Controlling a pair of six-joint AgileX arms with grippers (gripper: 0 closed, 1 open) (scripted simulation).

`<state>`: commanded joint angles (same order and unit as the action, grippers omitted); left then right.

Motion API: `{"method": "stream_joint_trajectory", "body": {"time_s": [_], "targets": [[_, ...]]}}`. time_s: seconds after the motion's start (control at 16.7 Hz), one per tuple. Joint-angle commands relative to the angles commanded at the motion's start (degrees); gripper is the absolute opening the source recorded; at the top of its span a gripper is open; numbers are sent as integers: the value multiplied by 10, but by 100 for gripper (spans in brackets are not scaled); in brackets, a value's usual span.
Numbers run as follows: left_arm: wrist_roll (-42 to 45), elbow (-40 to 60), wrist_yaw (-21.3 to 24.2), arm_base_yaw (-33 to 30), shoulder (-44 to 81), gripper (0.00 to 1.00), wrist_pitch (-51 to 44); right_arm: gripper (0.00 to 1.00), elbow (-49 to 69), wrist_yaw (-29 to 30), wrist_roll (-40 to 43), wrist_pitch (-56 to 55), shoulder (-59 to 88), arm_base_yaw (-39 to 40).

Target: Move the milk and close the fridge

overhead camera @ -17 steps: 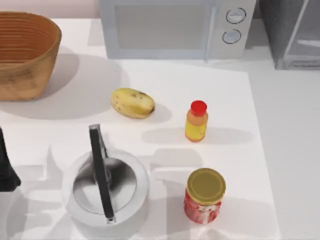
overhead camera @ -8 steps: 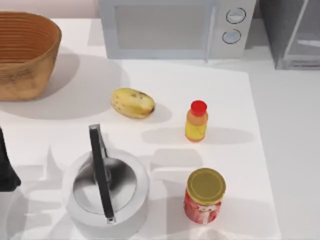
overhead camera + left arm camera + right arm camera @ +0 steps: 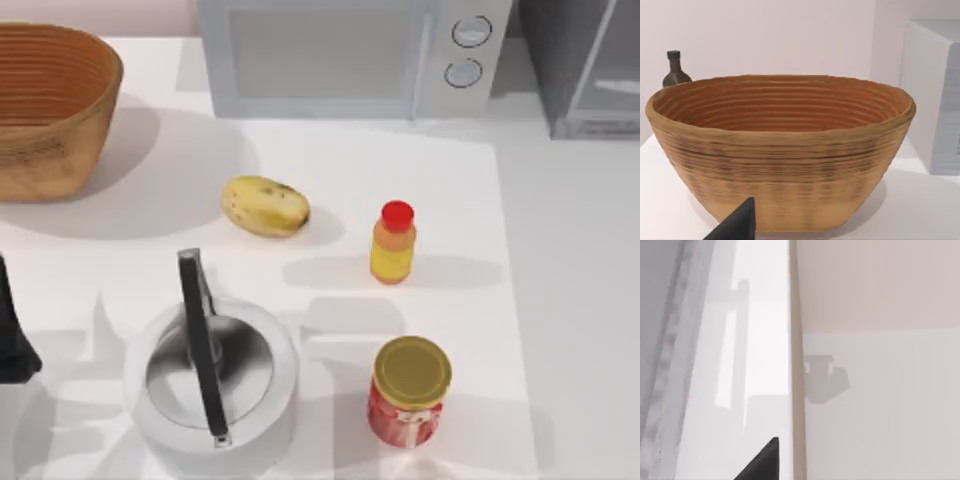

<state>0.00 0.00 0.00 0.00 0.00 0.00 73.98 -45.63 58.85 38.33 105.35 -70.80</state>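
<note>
White table (image 3: 560, 300) carries the fridge (image 3: 585, 70) at its far right; hand states untellable.

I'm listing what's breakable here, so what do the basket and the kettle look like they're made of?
Basket: looks like woven wicker or coiled cane, matte tan, judging by the ridged horizontal bands around its wall. Kettle: probably polished metal, since its lid shows grey reflections; its handle is dark, perhaps plastic.

basket (image 3: 50, 110): brown with ridged lines
potato (image 3: 264, 206): yellow with dark spots
bottle (image 3: 393, 243): yellow, red cap
jar (image 3: 410, 390): red, gold lid
kettle (image 3: 214, 378): silver, black handle
fridge (image 3: 585, 70): grey, pale door
tabletop (image 3: 560, 300): white
</note>
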Motion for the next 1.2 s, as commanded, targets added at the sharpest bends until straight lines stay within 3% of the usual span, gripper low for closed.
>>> {"method": "stream_joint_trajectory", "body": {"time_s": [0.18, 0.36, 0.9, 1.2], "targets": [[0, 0, 0, 0, 0, 100, 0, 100, -2, 19, -133, -120, -2, 93], [0, 0, 0, 0, 0, 100, 0, 100, -1, 33, -212, -198, -6, 156], [0, 0, 0, 0, 0, 100, 0, 100, -4, 41, -242, -228, -10, 179], [0, 0, 0, 0, 0, 100, 0, 100, -29, 117, -327, -279, -30, 303]]}}
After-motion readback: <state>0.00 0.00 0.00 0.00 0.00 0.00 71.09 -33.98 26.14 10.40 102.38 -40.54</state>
